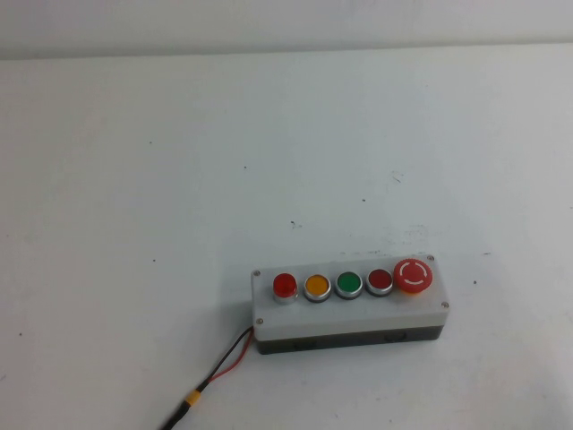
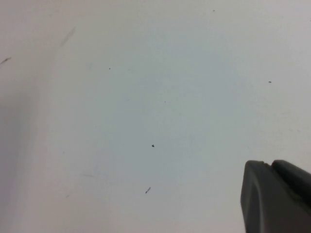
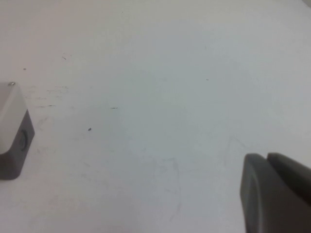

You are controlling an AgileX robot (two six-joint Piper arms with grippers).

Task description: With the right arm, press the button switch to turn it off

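Note:
The button switch is a small bright-red button with a silver rim, glowing, at the left end of the row on the white-and-grey box. Neither arm shows in the high view. My right gripper shows only in the right wrist view, its two dark fingers pressed together, empty, over bare table. One end of the box shows in that view, well away from the gripper. My left gripper is shut and empty over bare table.
Beside the bright-red button stand a yellow button, a green button, a darker red button and a large red mushroom button. Red and black wires run from the box's left end to the table's front edge.

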